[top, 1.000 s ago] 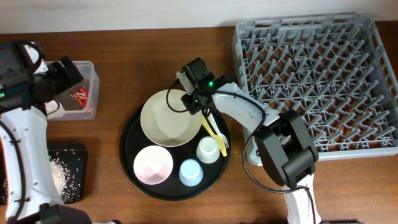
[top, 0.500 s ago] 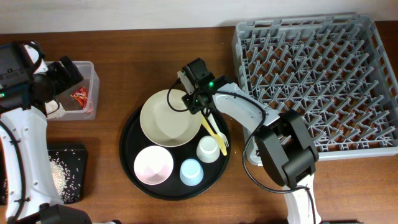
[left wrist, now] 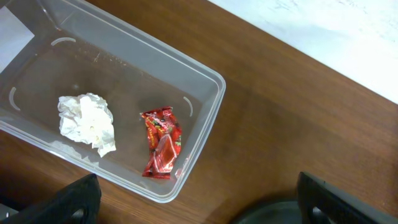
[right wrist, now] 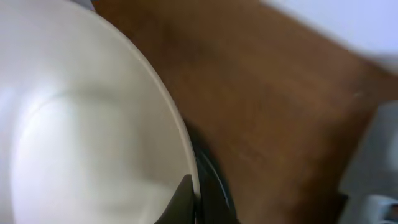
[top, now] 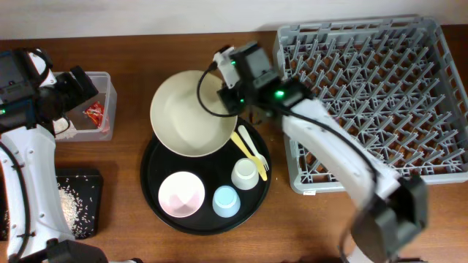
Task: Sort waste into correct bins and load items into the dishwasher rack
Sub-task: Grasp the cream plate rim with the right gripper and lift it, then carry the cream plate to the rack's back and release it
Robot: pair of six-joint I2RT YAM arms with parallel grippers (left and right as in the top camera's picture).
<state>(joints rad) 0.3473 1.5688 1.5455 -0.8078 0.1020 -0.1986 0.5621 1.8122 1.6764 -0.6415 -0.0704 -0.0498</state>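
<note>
My right gripper (top: 232, 96) is shut on the rim of the large cream bowl (top: 186, 113) and holds it lifted above the round black tray's far edge; the bowl fills the left part of the right wrist view (right wrist: 81, 124). The grey dishwasher rack (top: 373, 95) stands to the right. On the round tray are the pink bowl (top: 180, 193), blue cup (top: 224, 201), white cup (top: 245, 174) and the yellow and white utensils. My left gripper (left wrist: 196, 199) is open above the clear tub (left wrist: 208, 87), which holds the white tissue wad (left wrist: 88, 121) and red wrapper (left wrist: 163, 142). Rice lies in the shallow black tray (top: 77, 208).
The round black tray (top: 153, 157) sits in the middle of the wooden table. The clear tub (top: 99, 109) is at the far left, with the shallow black tray in front of it. The rack fills the right side.
My right gripper has lifted the cream bowl off the round tray and moved it up. The left arm has not moved.
</note>
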